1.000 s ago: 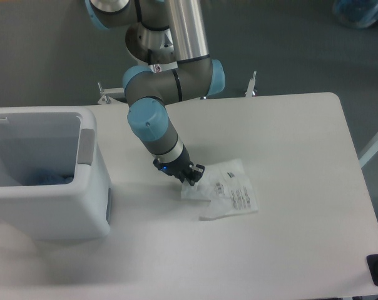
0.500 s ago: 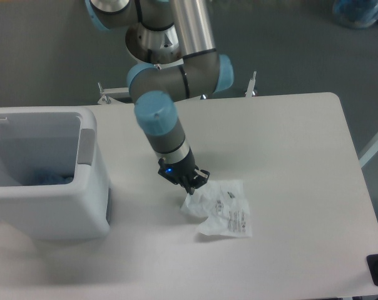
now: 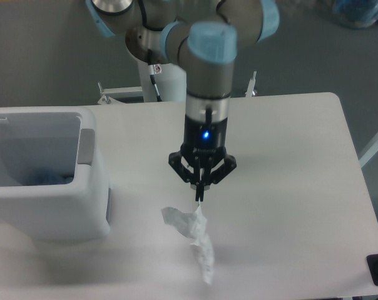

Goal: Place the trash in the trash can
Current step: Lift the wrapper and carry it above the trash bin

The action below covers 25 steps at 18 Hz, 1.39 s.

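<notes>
Now I see the gripper just below the middle of the frame, pointing down at a marked tilt from the arm, with a blue light lit on its wrist. Its jaws are pinched narrow on the top edge of the bag, and the bag hangs from them, crumpled and drawn out long, trailing down toward the bottom edge of the frame. From this view I cannot tell whether the bag's lower end touches the table or hangs just above it; a faint shadow lies under it.

The bin stands at the left of the frame on the table, well apart from the gripper and bag. Its grey panel sits on the rim nearest the arm. Inside, near the bottom, I make out something blue, too dim to name.

In the upper right corner, off the table, there is a blurred bluish shape on the floor that I cannot identify.
</notes>
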Tool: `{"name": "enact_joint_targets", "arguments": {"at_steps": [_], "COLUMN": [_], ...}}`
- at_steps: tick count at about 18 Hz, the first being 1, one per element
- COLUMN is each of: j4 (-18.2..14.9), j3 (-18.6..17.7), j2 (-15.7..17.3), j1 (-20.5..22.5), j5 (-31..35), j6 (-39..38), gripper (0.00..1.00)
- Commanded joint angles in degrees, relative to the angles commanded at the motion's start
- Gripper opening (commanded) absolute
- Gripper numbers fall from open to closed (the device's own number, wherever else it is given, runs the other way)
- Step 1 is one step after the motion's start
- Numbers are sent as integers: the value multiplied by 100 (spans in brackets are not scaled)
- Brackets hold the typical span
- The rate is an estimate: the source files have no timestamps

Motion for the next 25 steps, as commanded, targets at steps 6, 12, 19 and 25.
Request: {"name": "enact_joint_targets", "arguments": {"at_steps": [6, 12, 19, 25], "j4": [-17, -158, -202, -290], "j3": [-8, -254, -816, -1590], "j2": [800, 1450, 2145, 2611], "j1": [0, -210, -640, -791], "j5": [-984, -1487, -1531, -1522], "j6": [-546, -758, 381, 1779], "gripper": [0, 0, 0, 0]}}
